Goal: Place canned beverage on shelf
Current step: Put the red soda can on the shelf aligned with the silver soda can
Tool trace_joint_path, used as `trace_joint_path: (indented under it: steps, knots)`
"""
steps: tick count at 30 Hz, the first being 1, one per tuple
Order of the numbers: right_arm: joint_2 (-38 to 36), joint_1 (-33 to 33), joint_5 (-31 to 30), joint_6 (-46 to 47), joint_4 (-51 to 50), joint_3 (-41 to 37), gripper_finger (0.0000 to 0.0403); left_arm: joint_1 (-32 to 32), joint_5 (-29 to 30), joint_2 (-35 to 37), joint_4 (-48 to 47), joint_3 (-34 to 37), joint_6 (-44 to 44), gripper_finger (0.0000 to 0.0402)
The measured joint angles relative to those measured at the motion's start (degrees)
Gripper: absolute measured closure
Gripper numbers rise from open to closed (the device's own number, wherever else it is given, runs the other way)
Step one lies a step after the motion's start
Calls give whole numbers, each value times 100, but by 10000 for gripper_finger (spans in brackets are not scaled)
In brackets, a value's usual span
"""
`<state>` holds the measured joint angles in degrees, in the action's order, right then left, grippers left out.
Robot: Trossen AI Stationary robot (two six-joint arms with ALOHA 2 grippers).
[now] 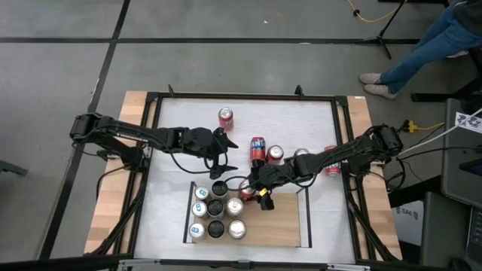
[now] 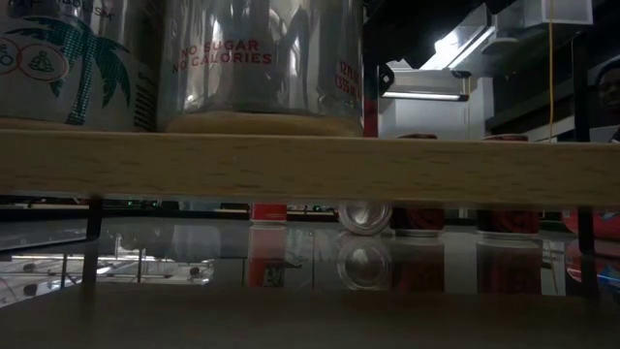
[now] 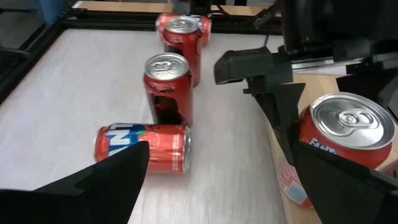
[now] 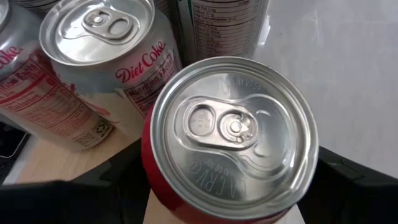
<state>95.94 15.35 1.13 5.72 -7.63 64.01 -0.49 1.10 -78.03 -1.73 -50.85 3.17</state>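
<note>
I have the right gripper [image 1: 251, 190] closed around a red can [image 4: 230, 140], upright, fingers on either side of it. From overhead the can sits at the back edge of the shelf [image 1: 282, 226], just beside the silver cans [image 1: 217, 209] packed on the shelf's left part; whether it touches the wood yet I cannot tell, since the arm covers it. A Diet Coke can [image 4: 93, 37] stands right next to it. My left gripper [image 1: 220, 154] hovers open behind the shelf, holding nothing. More red cans [image 3: 166, 78] stand on the white tabletop [image 1: 301, 124], two lying on their sides [image 3: 144, 147].
</note>
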Motion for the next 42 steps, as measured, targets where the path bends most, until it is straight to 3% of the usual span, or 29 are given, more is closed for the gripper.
trace_joint_path:
  steps: [4, 24, 34, 42]
  knots:
    - [0, 0, 0, 0, 10, 0, 109, 0, -220, -40, 6, 0, -34, 14]
    - [0, 0, 0, 0, 21, 0, 107, 0, -229, -40, 10, 7, -36, 14]
    - [-4, 4, 0, -2, 77, 2, 32, 0, -227, -40, 8, 7, -38, 14]
    - [-4, 4, -2, -2, 45, 2, 20, 0, -227, -40, 5, 7, -38, 14]
